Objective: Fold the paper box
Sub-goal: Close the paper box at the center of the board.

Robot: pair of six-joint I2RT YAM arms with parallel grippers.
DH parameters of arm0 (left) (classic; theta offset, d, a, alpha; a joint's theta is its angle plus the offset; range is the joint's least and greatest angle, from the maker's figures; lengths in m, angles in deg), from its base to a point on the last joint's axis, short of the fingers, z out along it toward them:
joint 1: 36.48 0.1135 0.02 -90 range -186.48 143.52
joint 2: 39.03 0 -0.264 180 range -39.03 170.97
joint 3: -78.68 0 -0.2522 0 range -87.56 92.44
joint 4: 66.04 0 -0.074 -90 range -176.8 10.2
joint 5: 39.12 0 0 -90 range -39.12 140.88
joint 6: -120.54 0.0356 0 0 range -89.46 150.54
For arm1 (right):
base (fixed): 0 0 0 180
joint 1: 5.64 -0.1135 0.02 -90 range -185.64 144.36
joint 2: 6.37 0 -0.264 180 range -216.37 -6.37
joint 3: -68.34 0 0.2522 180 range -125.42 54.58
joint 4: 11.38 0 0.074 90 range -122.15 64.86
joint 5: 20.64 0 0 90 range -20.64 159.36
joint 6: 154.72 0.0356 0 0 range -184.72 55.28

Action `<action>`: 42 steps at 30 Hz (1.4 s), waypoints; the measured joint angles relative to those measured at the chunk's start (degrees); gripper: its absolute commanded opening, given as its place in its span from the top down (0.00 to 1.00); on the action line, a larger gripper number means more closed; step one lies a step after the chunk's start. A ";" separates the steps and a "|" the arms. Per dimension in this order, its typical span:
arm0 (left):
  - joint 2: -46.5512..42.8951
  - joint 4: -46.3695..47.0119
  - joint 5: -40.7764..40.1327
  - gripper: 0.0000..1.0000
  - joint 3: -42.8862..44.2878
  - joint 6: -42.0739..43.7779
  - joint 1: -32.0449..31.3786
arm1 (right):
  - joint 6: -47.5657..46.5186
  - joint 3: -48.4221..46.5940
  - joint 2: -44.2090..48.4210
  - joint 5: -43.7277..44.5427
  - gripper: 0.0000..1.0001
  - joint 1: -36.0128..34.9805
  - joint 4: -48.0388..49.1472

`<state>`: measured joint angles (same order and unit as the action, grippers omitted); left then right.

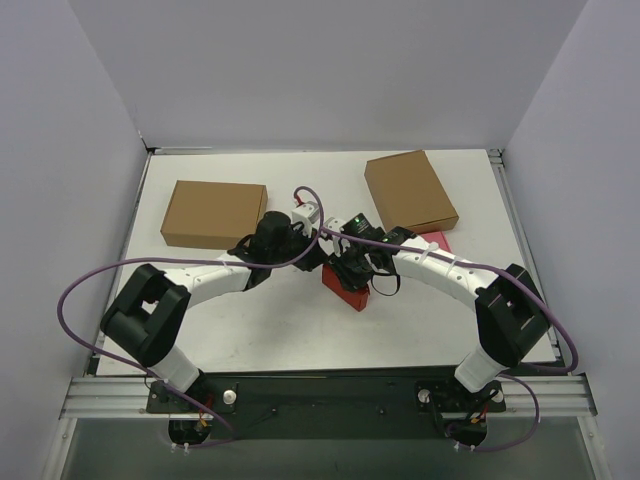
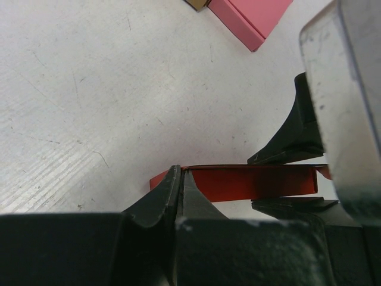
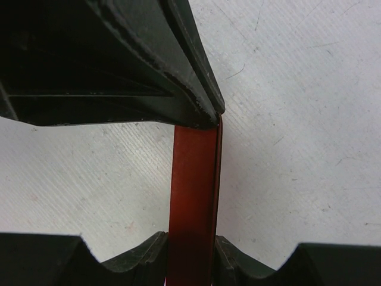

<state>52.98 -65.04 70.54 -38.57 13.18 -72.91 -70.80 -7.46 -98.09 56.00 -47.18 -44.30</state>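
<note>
White, scuffed tabletop (image 1: 250, 340) floors a pale-walled booth, and from my seat the work sits mid-table, just ahead of both arms. Farthest from me, the left gripper (image 2: 178, 179) has its fingers pressed together on one end of the upstanding wall of the paper box (image 2: 250, 182). The right gripper (image 3: 191, 253) straddles the same wall further along, a finger tight on each face, so both claws are clamped on red card.

I judge the box to be very light and thin. It should be stiff along a crease and floppy across a panel, and easy to dent or tear if I squeeze hard or pull the two grips against each other. Smooth card may slip from the pads, so I would take hold low on a wall, close to a fold line, rather than at a free flap edge.

It looks bright red with a slight sheen. One long wall is raised and seen edge-on as a narrow strip, with the rest low on the table. How many flaps are tucked I cannot tell.

Beyond it lies a small pink box (image 1: 435, 240), and farther back two brown boxes (image 1: 213, 213), left and right.
</note>
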 measured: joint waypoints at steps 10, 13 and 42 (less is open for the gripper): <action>0.00 1.20 -5.46 1.00 -0.20 2.99 -2.29 | 0.00 0.00 0.00 0.00 0.67 0.13 0.02; -0.02 3.56 -7.04 1.00 -1.40 3.54 -2.84 | 0.00 0.00 0.00 0.02 0.67 0.31 0.07; -2.49 13.66 -11.87 1.00 -9.18 4.42 -4.26 | -0.17 0.00 0.00 -0.04 0.67 0.44 0.59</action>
<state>50.49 -51.38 58.67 -47.75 17.59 -77.17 -70.98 -7.46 -98.09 55.95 -46.74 -43.71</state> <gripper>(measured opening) 0.037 0.331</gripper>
